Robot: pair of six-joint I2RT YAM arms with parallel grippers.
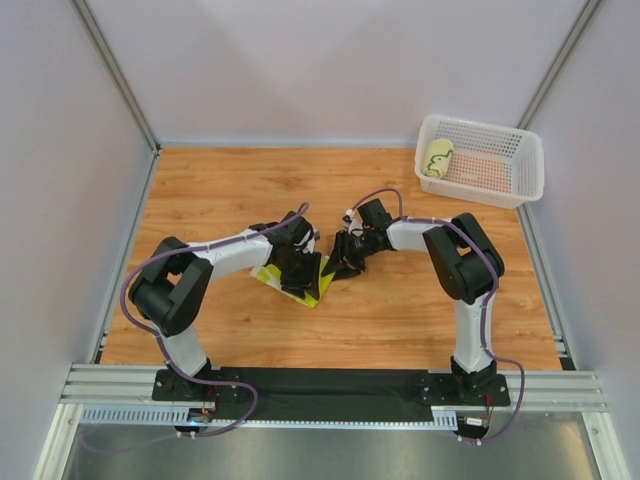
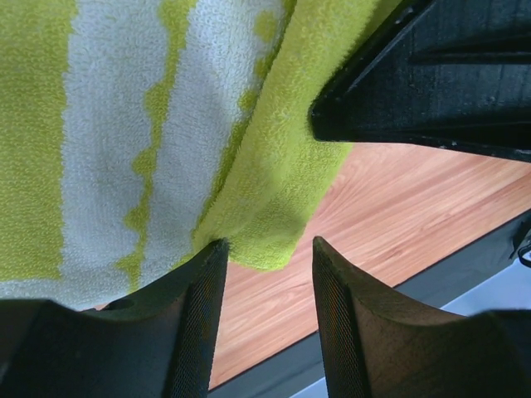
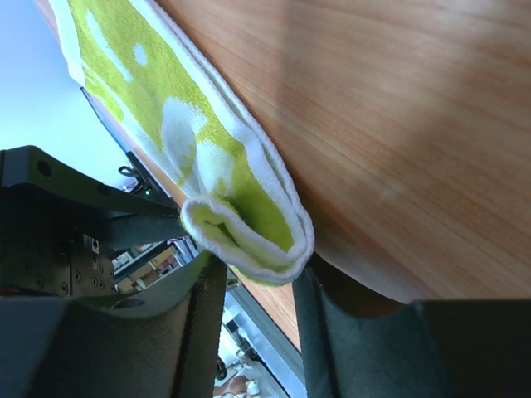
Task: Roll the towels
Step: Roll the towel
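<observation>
A yellow-green and white towel (image 1: 300,282) lies on the wooden table at the centre, partly under both grippers. My left gripper (image 1: 300,262) is over it. In the left wrist view its fingers (image 2: 207,282) stand apart, and a folded corner of the towel (image 2: 265,224) reaches just to their tips without being clamped. My right gripper (image 1: 345,262) meets the towel from the right. In the right wrist view (image 3: 253,269) its jaws are closing on the curled end of the towel (image 3: 241,240), which touches both fingers. The rest of the towel lies flat on the wood.
A white basket (image 1: 520,175) stands at the back right with one rolled towel (image 1: 437,158) in its left end. The right gripper's black body (image 2: 431,75) fills the upper right of the left wrist view, close to my left fingers. Walls enclose the table.
</observation>
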